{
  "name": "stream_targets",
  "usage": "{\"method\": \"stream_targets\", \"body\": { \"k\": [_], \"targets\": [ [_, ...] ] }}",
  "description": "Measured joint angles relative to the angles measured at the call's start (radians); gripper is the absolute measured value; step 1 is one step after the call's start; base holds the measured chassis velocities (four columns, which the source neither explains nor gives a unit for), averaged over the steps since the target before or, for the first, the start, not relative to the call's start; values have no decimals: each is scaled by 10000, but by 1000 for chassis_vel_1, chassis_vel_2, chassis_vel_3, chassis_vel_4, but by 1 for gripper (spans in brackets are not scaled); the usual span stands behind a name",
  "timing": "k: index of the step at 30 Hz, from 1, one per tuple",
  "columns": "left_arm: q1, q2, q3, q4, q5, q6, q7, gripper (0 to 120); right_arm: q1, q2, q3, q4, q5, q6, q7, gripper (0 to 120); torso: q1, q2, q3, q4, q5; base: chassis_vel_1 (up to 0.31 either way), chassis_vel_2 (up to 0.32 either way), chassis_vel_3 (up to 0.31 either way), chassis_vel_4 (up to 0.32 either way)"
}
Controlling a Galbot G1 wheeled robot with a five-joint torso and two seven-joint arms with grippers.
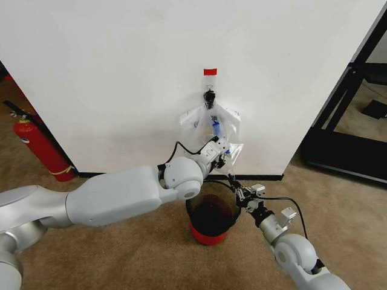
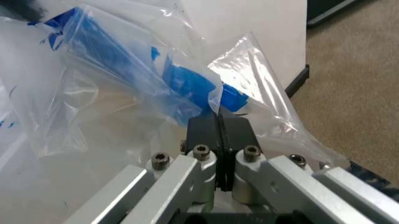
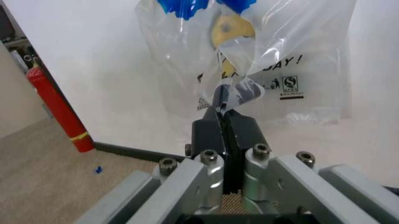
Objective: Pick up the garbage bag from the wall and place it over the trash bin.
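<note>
On the garbage bag [image 3: 274, 56] in the right wrist view you can read black print ending in "AY!" beside the yellow smiley. Just below it sits a small boxed mark with an "S", with tiny lettering beneath that you cannot make out. The print nearer the pinched fold is crumpled and unreadable. Nothing else carries legible text.

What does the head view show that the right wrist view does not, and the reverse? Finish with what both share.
Head view alone: the red tape rectangle, the black hook, the trash bin, and the left gripper at the bag.

Right wrist view alone: the garbage bag's yellow smiley face and black lettering.

Shared: the bag, the right gripper, the wall, the fire extinguisher.
</note>
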Motion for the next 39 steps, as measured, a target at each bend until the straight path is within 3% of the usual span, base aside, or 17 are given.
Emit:
{"method": "stream_targets", "body": {
  "k": [7, 12, 19, 25, 31, 39],
  "targets": [
    [420, 384, -713, -484, -16, -414, -59, 0, -96, 45, 131, 74, 5, 0, 105, 0, 0, 0, 0, -1, 1, 0, 0, 0, 0],
    [1365, 570, -1998, -943, 22, -838, -210, 0, -257, 71, 276, 389, -34, -201, 436, 1, 0, 0, 0, -1, 0, 0, 0, 0, 0],
    [2674, 608, -3204, -1255, 435, -1237, -169, 0, -792, -138, 610, 1136, -162, -475, 829, 26, -1, 0, 0, 1, -1, 0, 0, 0, 0],
    [3354, 382, -3570, -1336, 745, -1462, -75, 0, -1142, -322, 1256, 2266, -226, -899, 1156, 48, -1, 0, 0, 0, 2, 0, 0, 0, 0],
    [3927, 251, -3810, -1396, 958, -1607, -78, 0, -1086, -1499, 1664, 3276, -7, -1718, 2095, 69, -1, 0, -1, -2, 3, 0, 0, 0, 0],
    [4171, 110, -3905, -1424, 1067, -1668, -139, 0, 1278, -3623, 628, 2196, 221, -2101, 3534, 98, 0, 0, 1, 0, 2, 0, 0, 0, 0]
  ]
}}
